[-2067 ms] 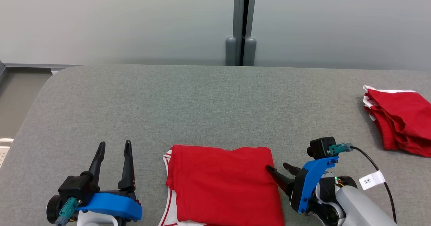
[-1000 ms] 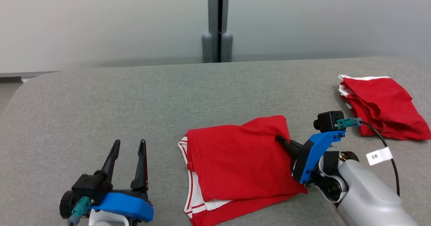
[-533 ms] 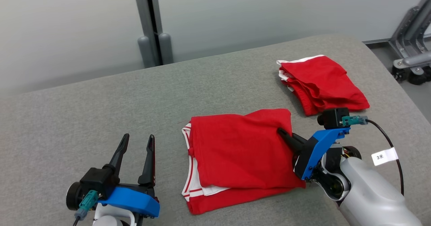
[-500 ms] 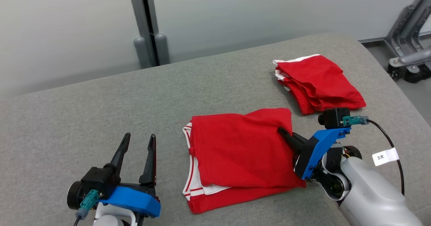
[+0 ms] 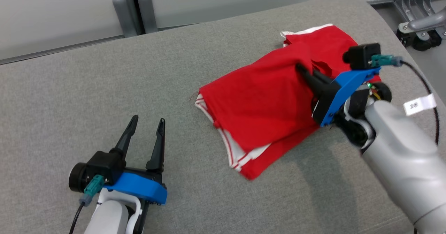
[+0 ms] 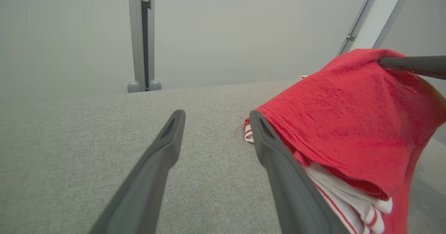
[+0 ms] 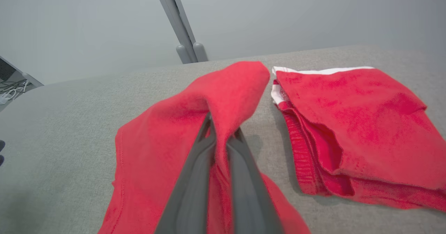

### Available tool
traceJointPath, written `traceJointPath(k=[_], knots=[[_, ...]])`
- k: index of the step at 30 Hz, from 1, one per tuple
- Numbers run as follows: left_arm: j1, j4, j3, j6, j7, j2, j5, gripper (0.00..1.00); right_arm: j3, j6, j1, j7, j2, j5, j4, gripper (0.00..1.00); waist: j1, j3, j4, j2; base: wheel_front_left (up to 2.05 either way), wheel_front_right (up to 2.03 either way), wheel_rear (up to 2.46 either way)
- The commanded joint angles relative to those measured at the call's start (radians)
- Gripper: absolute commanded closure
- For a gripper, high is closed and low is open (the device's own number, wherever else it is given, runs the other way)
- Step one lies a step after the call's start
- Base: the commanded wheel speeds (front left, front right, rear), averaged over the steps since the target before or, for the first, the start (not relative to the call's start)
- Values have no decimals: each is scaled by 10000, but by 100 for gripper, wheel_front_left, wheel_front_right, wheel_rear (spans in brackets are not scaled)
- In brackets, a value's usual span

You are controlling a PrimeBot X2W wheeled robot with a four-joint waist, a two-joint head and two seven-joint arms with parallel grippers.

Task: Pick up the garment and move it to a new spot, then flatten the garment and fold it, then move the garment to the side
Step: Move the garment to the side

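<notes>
The folded red garment (image 5: 264, 101) with white striped trim hangs partly lifted over the grey table (image 5: 69, 98), its right edge raised and its lower corner trailing on the cloth surface. My right gripper (image 5: 300, 67) is shut on that raised edge; in the right wrist view the fabric (image 7: 223, 98) drapes over both dark fingers (image 7: 195, 164). My left gripper (image 5: 146, 123) stands open at the lower left, apart from the garment. In the left wrist view its fingers (image 6: 167, 143) point past the garment's near edge (image 6: 341, 122), and the right gripper's finger shows at the far right.
A second folded red garment (image 5: 331, 42) lies at the table's far right, just behind the lifted one, and appears as the folded pile (image 7: 348, 122) in the right wrist view. A metal stand on wheels (image 5: 418, 17) is beyond the right edge. A grey post (image 5: 132, 4) stands behind.
The right gripper has lifted the garment's right edge and carried it up and right toward the second pile. The head camera has turned right. The left gripper stays open.
</notes>
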Motion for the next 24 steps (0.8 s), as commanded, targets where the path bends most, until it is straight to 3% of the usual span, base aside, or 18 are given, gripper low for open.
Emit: traceJointPath(k=[1, 8, 14, 24], knots=[[-196, 31, -2, -14, -42, 77, 66, 0, -63, 1, -318, 6, -159, -54, -7, 100, -2, 457, 381, -1, 0, 0, 0], [-598, 218, 66, -15, -42, 216, 152, 0, -126, 1, -1620, 802, -1473, -341, -327, 100, -2, 1407, 561, -1, 0, 0, 0], [-797, 266, 76, -15, -42, 272, 231, 0, -338, 1, -2366, 1374, -2733, -1299, -485, 100, -2, 1772, 470, -1, 0, 0, 0], [-1253, 391, -124, -15, -18, 365, 295, 0, -749, 0, -2969, 2330, -3392, -3625, 118, 100, -2, 2441, 527, -1, 0, 0, 0]])
